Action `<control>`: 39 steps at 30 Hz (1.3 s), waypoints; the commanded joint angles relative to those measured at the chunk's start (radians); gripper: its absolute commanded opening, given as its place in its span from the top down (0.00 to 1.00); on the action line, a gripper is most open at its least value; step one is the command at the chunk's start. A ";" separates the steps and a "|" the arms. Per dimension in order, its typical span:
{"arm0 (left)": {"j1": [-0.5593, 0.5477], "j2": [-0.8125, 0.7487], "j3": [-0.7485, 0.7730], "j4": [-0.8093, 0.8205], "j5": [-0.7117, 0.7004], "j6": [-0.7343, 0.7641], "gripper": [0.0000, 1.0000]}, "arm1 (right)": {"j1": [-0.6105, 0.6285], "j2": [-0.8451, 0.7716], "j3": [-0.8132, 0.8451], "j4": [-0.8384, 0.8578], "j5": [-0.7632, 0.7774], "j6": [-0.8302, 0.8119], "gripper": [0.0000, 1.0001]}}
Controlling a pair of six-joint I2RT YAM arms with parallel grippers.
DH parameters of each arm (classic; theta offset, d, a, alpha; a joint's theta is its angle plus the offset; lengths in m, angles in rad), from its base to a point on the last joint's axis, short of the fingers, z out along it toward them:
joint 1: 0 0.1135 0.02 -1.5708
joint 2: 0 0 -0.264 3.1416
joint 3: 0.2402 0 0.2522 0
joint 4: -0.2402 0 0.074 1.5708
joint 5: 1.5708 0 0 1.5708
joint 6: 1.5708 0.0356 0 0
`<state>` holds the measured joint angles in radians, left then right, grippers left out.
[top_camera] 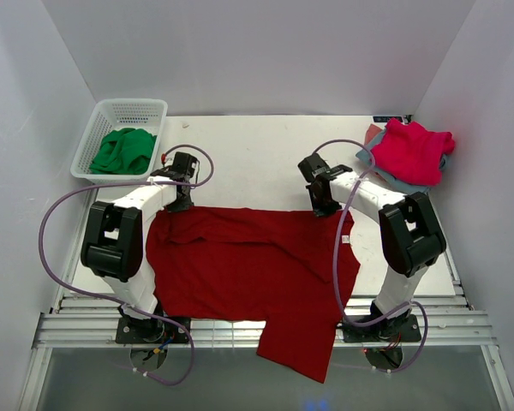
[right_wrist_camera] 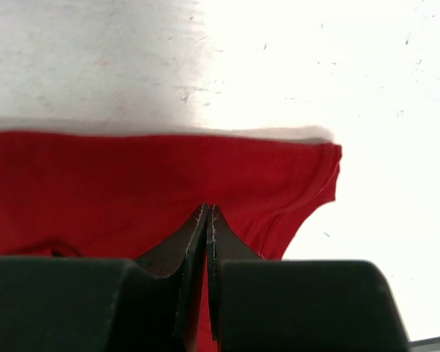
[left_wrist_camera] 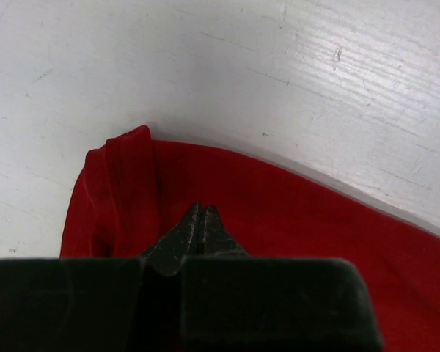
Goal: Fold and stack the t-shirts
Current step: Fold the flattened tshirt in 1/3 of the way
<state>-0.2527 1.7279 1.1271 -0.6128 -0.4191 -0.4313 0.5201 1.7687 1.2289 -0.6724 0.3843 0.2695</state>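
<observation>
On the white table [top_camera: 257, 154]: a large dark red short-sleeved t-shirt [top_camera: 248, 265] lies spread and rumpled between the two arms, one flap hanging past the table's near edge.
Left gripper [top_camera: 182, 202]: clenched at the far left corner of the dark red shirt; the left wrist view has the black fingertips [left_wrist_camera: 193, 220] pressed together into the cloth [left_wrist_camera: 293, 220], just beside a small fold standing up at that corner.
Right gripper [top_camera: 322, 205]: clamped down at the far right corner of the same shirt; seen from the right wrist, the gripper [right_wrist_camera: 207, 210] has its tips together in the red fabric [right_wrist_camera: 95, 191], close to the straight far hem and beside the rounded corner.
Brighter pink-red t-shirt [top_camera: 411, 150]: bunched in a soft heap well beyond the dark red shirt's far right corner, against the right wall.
Grey-blue folded shirts [top_camera: 381, 169]: under the pink-red one, their edges showing on the side nearest the dark red shirt.
White plastic mesh basket [top_camera: 103, 128]: beyond the dark red shirt's far left corner, apart from it.
Green cloth [top_camera: 124, 151]: crumpled inside that basket.
</observation>
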 commanded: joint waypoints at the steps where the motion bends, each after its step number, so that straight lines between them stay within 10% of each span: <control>1: 0.000 -0.033 0.026 -0.033 -0.012 -0.006 1.00 | -0.037 0.041 0.030 0.034 0.007 -0.024 0.92; 22: 0.032 0.147 0.025 -0.002 -0.004 0.020 1.00 | -0.229 0.245 0.059 0.043 -0.056 -0.065 0.92; 39: 0.033 0.384 0.385 -0.007 0.028 0.121 1.00 | -0.339 0.564 0.587 -0.101 -0.007 -0.181 0.92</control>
<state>-0.2329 2.0830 1.5021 -0.6022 -0.3801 -0.3302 0.2211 2.2589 1.8191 -0.7818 0.3347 0.1192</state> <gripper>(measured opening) 0.022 0.078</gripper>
